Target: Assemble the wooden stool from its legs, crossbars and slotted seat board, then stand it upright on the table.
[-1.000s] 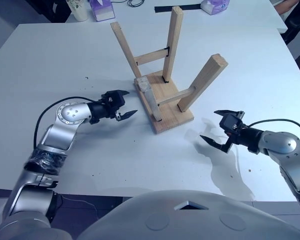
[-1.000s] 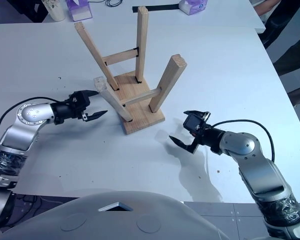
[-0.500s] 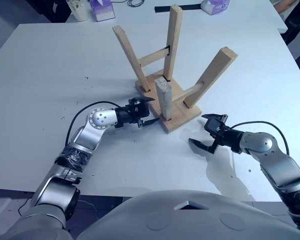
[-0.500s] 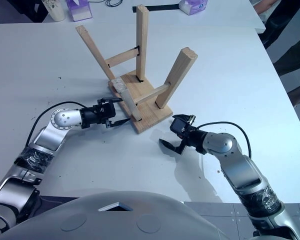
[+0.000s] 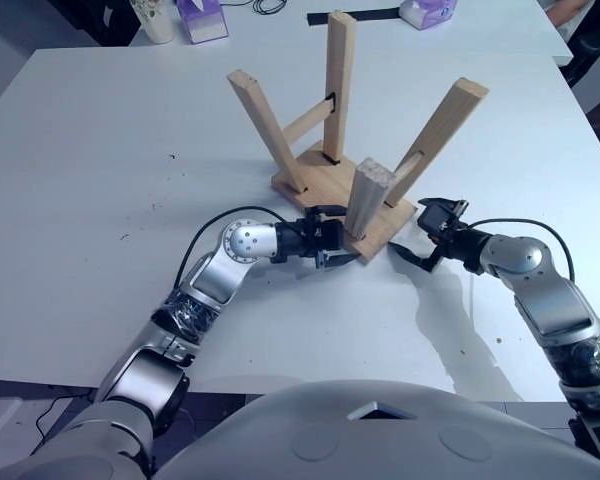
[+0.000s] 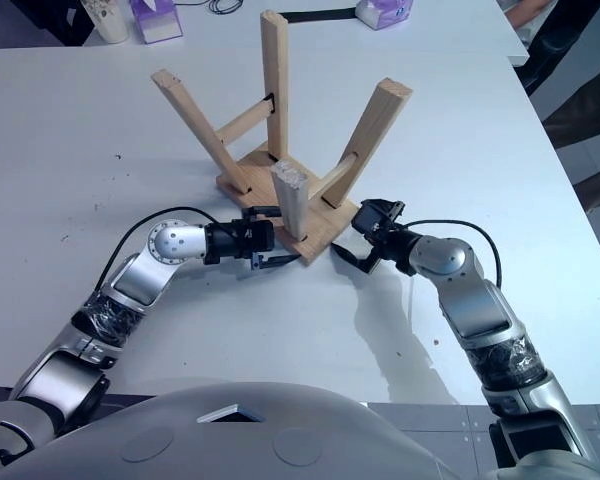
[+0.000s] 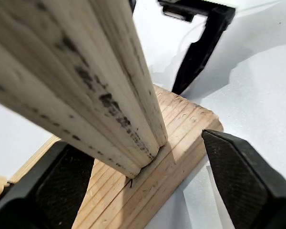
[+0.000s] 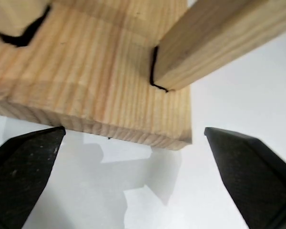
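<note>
Since the stool (image 5: 348,150) already stands assembled but upside down near the middle of the worktop (image 5: 100,150), with its seat board (image 5: 320,176) flat on the surface and all four legs in the air, I take the step in hand to be getting a hold for turning it over. The left gripper (image 5: 338,238) sits at the board's near corner, its jaws apart on either side of the foot of the near leg (image 5: 366,198). The right gripper (image 5: 420,230) is just beside the board's right corner, its jaws also apart with the board's edge between them. To do this well, I'd want both to bite squarely on solid wood and close together. They should then lift and roll in step, so that no leg is levered out of its slot. A second ago both grippers hung well clear of the stool on either side; they have since closed right in, and the stool looks to have swung round a little.
</note>
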Robot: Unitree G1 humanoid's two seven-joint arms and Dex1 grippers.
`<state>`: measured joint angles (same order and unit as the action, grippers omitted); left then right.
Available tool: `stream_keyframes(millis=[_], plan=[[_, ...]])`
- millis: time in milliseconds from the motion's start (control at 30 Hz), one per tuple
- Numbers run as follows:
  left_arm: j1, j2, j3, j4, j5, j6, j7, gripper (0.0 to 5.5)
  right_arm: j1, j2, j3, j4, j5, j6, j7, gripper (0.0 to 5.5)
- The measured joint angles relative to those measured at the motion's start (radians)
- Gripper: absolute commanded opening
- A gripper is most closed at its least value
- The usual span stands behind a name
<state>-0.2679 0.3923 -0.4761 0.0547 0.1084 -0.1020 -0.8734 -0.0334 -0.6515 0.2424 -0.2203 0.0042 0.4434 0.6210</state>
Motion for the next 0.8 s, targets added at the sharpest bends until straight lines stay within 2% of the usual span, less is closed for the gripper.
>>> stream_keyframes(millis=[200, 367, 433, 467, 567, 667, 733, 800], plan=[[-0.002, -0.019, 0.002, -0.054, -0.030, 0.101, -0.017, 3.91, -0.084, 0.026, 0.002, 0.137, -0.022, -0.069, -0.006, 5.40], [0.009, 0.051, 0.049, -0.162, -0.090, 0.209, -0.079, 3.91, -0.147, 0.042, 0.002, 0.257, -0.040, -0.143, -0.007, 5.40], [0.038, 0.112, 0.095, -0.217, -0.128, 0.271, -0.106, 3.91, -0.153, 0.044, -0.006, 0.277, -0.042, -0.163, -0.007, 5.40], [0.055, 0.135, 0.113, -0.236, -0.142, 0.291, -0.115, 3.73, -0.152, 0.043, -0.011, 0.280, -0.042, -0.164, -0.007, 5.40], [0.159, 0.238, 0.214, -0.342, -0.247, 0.366, -0.165, 3.19, -0.117, 0.020, -0.049, 0.266, -0.042, -0.167, -0.001, 4.86], [0.300, 0.347, 0.317, -0.423, -0.327, 0.401, -0.221, 3.02, -0.019, -0.013, -0.104, 0.190, -0.019, -0.156, 0.007, 4.46], [0.404, 0.423, 0.425, -0.391, -0.344, 0.399, -0.234, 3.02, 0.102, -0.036, -0.160, 0.090, -0.001, -0.136, 0.008, 4.43], [0.418, 0.443, 0.480, -0.308, -0.338, 0.363, -0.216, 3.02, 0.175, -0.046, -0.191, 0.022, 0.011, -0.111, 0.006, 4.43]])
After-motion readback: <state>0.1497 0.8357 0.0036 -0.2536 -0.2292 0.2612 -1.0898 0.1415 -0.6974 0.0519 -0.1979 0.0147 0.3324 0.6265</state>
